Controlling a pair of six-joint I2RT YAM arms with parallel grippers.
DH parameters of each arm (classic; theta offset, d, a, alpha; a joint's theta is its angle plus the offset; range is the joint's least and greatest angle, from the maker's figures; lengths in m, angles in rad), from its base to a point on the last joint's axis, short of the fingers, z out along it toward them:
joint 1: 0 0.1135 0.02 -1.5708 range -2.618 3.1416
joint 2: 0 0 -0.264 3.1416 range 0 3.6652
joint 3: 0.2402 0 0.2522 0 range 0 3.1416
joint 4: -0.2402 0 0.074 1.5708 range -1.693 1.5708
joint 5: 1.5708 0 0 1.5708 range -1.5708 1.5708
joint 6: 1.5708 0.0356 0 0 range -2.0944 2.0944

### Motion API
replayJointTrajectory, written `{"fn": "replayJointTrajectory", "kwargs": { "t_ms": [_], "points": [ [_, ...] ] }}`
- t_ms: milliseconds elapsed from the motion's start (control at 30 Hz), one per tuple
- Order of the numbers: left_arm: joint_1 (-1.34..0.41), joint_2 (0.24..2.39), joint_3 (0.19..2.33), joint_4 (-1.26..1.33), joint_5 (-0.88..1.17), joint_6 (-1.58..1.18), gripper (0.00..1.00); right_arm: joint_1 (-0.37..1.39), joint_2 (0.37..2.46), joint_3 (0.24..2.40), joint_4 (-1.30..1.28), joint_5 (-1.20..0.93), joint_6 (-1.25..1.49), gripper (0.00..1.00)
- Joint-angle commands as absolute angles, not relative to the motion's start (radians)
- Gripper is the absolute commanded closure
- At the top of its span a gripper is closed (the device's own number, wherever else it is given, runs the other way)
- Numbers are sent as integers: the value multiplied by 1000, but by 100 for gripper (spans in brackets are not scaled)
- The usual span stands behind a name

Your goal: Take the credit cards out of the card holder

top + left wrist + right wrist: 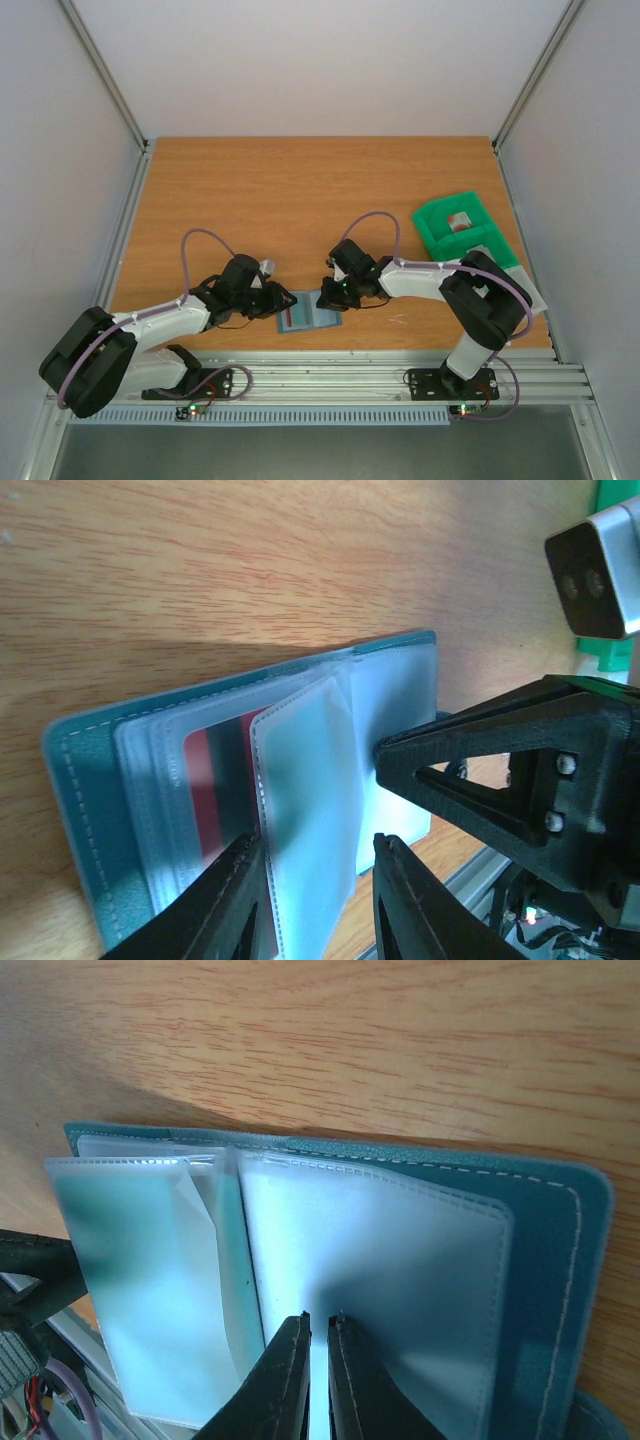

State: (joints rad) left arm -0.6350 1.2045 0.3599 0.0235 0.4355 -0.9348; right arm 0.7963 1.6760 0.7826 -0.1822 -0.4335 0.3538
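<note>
Left wrist: sleeve (310, 820) of card holder (85, 800) stands between the jaws

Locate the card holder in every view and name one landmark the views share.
Top external: card holder low centre of the picture.
Left wrist: card holder centre-left, spread open.
Right wrist: card holder fills the lower frame.
Shared landmark: right gripper, tips at its clear sleeve.

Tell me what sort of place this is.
Probably a robot test cell in a lab: a wooden table boxed in by aluminium framing and plain white walls, with the left arm and right arm bolted to a rail at its near edge, working on a card holder.
</note>
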Motion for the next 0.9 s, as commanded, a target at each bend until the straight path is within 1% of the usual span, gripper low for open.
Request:
{"fn": "replayJointTrajectory", "kwargs": {
  "t_ms": [0, 500, 667, 867],
  "points": [
    [-632, 1223, 368, 137, 480, -952, 69, 802, 1680, 755, -206, -395, 350, 93],
    [-635, 1240, 370, 212, 527, -1021, 69, 802, 1655, 745, -188, -396, 356, 93],
    [-640, 1281, 375, 262, 561, -1043, 69, 801, 1633, 761, -173, -454, 374, 90],
    [-661, 1307, 397, 278, 574, -1039, 69, 801, 1542, 771, -251, -373, 358, 87]
  ]
}}
